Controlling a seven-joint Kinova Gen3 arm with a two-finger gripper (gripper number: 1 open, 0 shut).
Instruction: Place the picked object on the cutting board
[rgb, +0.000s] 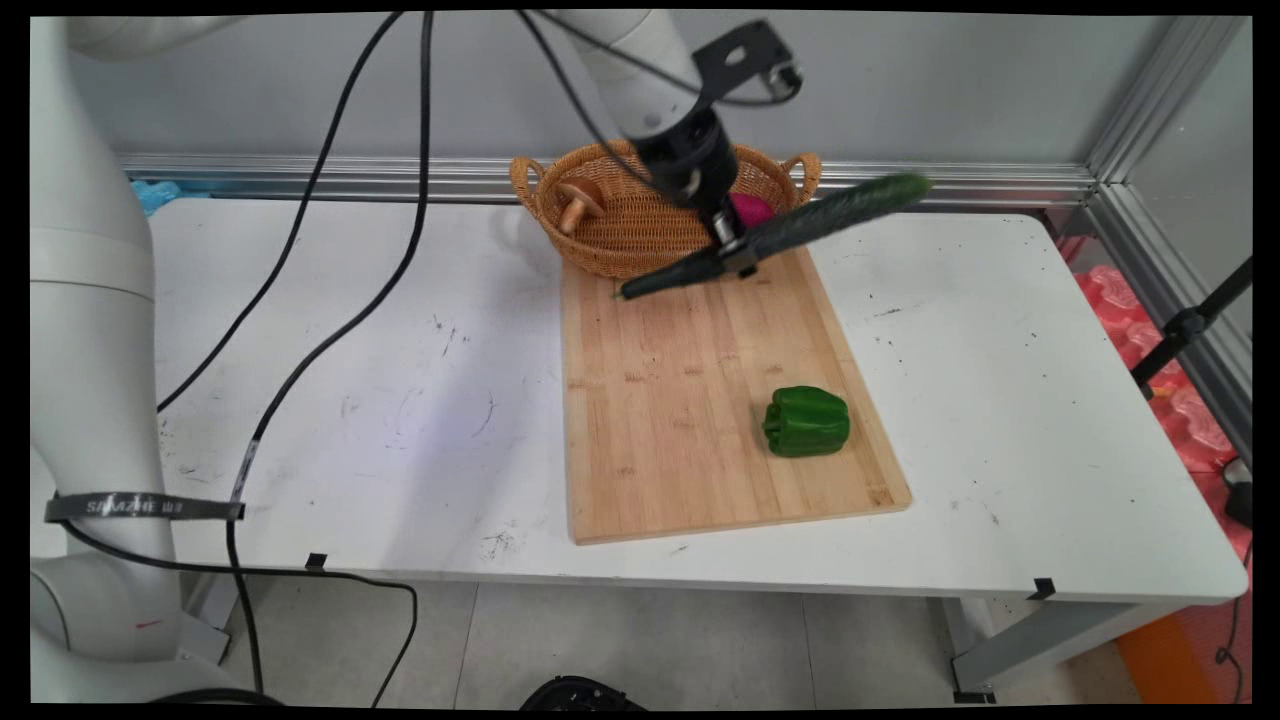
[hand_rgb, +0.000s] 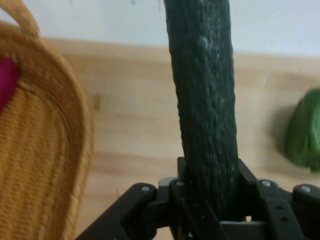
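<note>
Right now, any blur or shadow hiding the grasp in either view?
Main view: cucumber slightly smeared, gripper closed on it, soft shadow on board. Hand view: cucumber sharp, basket and pepper soft; no glare.

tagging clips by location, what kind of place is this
Most likely a robotics lab set up as a mock kitchen: a white table fenced by aluminium framing, a cutting board with a pepper, and the gripper holding a cucumber beside a basket.
</note>
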